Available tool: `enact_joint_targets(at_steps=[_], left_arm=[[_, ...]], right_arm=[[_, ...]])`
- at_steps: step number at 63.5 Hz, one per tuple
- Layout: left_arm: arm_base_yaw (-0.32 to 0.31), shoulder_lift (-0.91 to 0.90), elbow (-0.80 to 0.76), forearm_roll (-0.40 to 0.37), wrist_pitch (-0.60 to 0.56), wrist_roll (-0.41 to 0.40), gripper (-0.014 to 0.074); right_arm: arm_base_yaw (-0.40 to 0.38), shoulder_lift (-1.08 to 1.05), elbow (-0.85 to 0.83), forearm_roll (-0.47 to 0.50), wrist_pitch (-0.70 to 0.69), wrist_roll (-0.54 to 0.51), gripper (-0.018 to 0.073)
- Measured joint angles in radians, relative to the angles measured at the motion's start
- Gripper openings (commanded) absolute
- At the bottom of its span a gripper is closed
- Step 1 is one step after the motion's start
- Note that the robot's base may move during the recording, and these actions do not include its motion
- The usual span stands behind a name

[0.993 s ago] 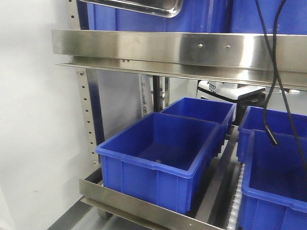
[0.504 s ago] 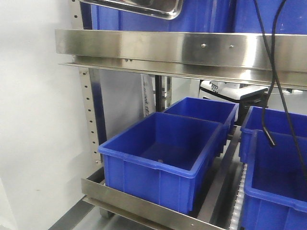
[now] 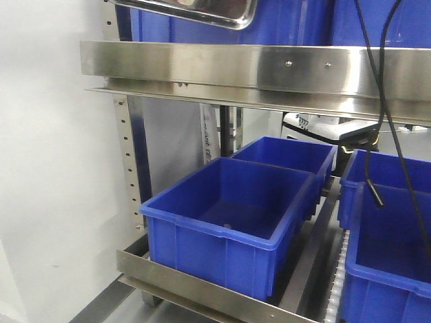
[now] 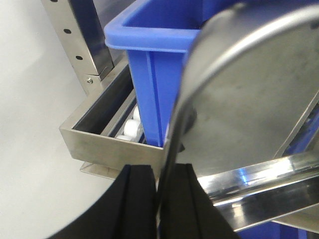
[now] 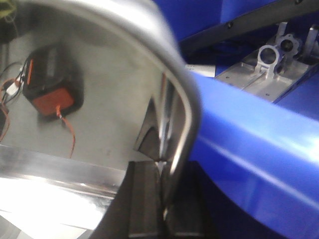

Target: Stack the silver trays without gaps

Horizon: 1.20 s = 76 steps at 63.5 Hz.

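A steel storage rack holds blue bins, and the robot's two arms carry one silver tray (image 3: 195, 9) at the rack's upper front edge. At the left front corner, the left gripper (image 4: 159, 201) has its two black fingers (image 4: 133, 204) pinched onto the tray's thin rim. The rim rises straight up between them and curves away to the right, so the tray lies above and to the right of that grip. Just behind it stand an upper blue bin (image 4: 149, 74), the rack's perforated upright (image 4: 79, 35) and the shelf's steel corner (image 4: 99, 144) with white rollers (image 4: 130, 128) inside. Seen from the front, only the tray's lower edge shows. Its long axis runs along the front rail (image 3: 236, 67), slightly tilted, and neither arm appears nearer than the other. Below sit more open blue bins (image 3: 229, 215), and a black cable (image 3: 384, 121) hangs near the right edge. On the right, the right gripper (image 5: 162, 199) likewise clamps the rim at a rounded corner, with a blue bin wall (image 5: 249, 149) close alongside. No second tray is clearly in view. The bins crowding both grips are the likeliest obstruction.
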Motion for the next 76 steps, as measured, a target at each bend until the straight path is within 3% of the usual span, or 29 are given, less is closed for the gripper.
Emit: enact_joint_targets(at_steps=[42, 76], left_arm=[[-0.003, 0.005, -0.002, -0.017, 0.000, 0.000, -0.0005], [-0.011, -0.100, -0.009, -0.100, -0.094, -0.001, -0.0005]], right_arm=[[-0.006, 0.001, 0.002, 0.004, -0.006, 0.000, -0.0079], [-0.008, -0.212, 0.010, -0.074, 0.003, -0.006, -0.0079]])
